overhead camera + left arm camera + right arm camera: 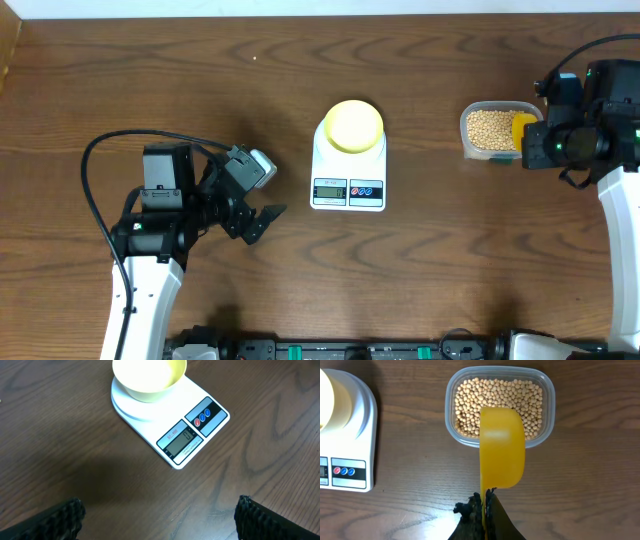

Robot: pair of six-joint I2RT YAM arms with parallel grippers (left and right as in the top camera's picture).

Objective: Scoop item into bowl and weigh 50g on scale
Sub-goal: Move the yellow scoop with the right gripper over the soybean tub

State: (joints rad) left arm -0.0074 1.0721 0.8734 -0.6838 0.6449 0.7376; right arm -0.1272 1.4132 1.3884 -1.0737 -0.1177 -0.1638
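At the right side of the surface (450, 280), the right hand (484, 505) is clamped tight on the handle of a yellow scoop (502, 445), whose cup hangs over the near rim of a clear tub (547, 390) filled with beans (495, 392). Well to the left of the tub stands the white scale (347, 190), with the pale yellow bowl (354, 125) sitting on its platform. Farther left, the left hand (265, 223) is spread wide and holds nothing, pointing toward the scale but apart from it.
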